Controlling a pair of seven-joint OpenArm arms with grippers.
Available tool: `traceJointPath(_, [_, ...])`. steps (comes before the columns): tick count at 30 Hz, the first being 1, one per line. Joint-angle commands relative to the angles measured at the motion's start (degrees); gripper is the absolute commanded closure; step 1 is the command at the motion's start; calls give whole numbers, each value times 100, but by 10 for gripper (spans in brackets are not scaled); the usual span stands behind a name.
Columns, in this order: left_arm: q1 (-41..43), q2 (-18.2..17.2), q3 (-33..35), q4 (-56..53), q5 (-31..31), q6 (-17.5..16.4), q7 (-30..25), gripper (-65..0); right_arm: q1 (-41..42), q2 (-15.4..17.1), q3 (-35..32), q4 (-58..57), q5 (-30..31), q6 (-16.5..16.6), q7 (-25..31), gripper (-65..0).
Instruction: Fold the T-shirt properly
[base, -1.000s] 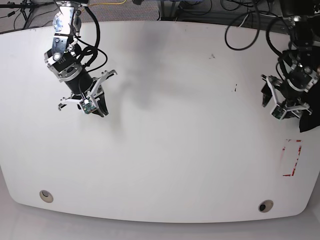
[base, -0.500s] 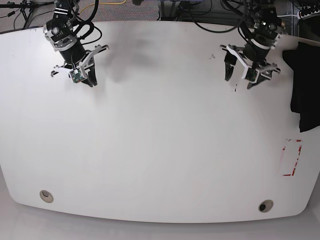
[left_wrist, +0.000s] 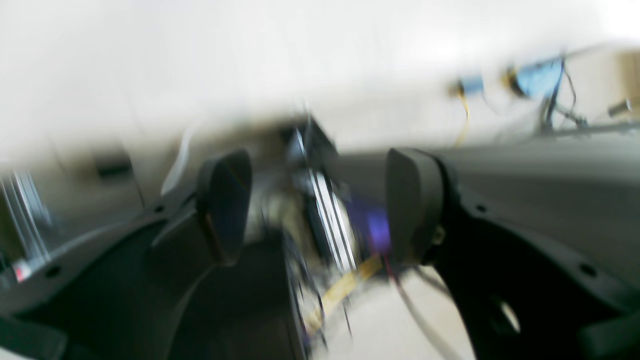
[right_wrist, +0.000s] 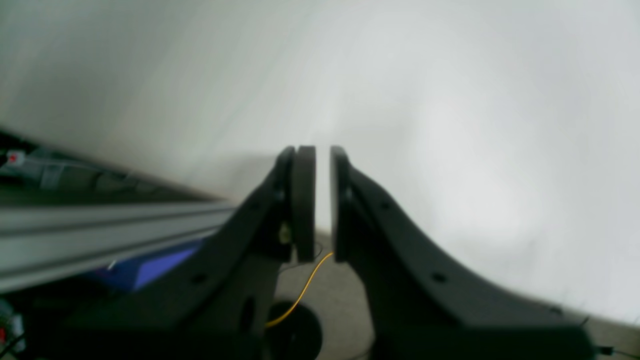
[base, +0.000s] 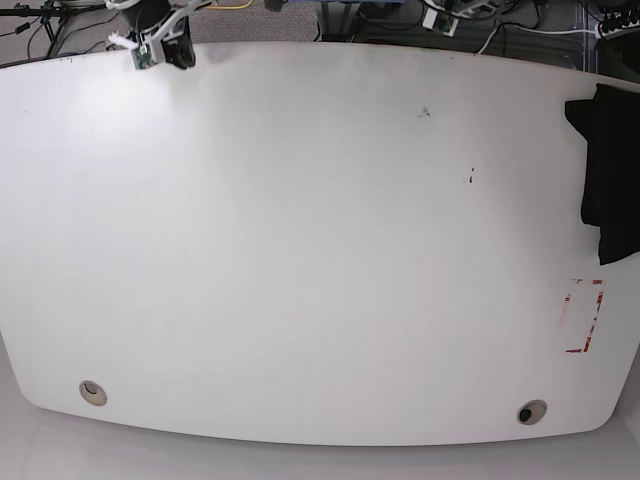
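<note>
The T-shirt (base: 608, 170) is a black bundle at the right edge of the white table (base: 320, 250), partly cut off by the frame; no print shows. My right gripper (right_wrist: 322, 200) is shut, its pads almost touching with nothing between them. In the base view it sits at the far left edge (base: 165, 48). My left gripper (left_wrist: 320, 205) is open and empty, facing blurred cables and equipment. Only a sliver of that arm (base: 445, 17) shows beyond the far edge. Both grippers are far from the T-shirt.
A red tape rectangle (base: 583, 316) marks the table near the right edge, below the T-shirt. Two round holes (base: 92, 391) (base: 531, 411) sit near the front edge. Cables and gear lie beyond the far edge.
Both arms have pulled back from over the table to its far edge. The left gripper has moved away from the T-shirt, which lies still at the right edge.
</note>
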Motion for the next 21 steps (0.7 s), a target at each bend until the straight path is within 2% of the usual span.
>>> traceJointPath(1, [371,1,94,49,-86,-1,-125,-376,-392,-88,9,176,121,16,160,-43])
traceJointPath(5, [705,-25,120,-153,-552,-1,-125,-297,-779,-361,9,149,112,42,160,-43])
traceJointPath(7, [723,-113,102,-232,-737,-1,-125,-279,-885,-431,0,79,68,130,160,-43])
traceJointPath(14, [670,-579,120,-848,-825,-1,-117,-279,-1034,-493,-281,-642,-64,143,142,-43])
traceJointPath(21, [-25,-1036,102,-1982,-807,-1,-125,-279,-806,-493,-307,-1767,-363,143,169,-43])
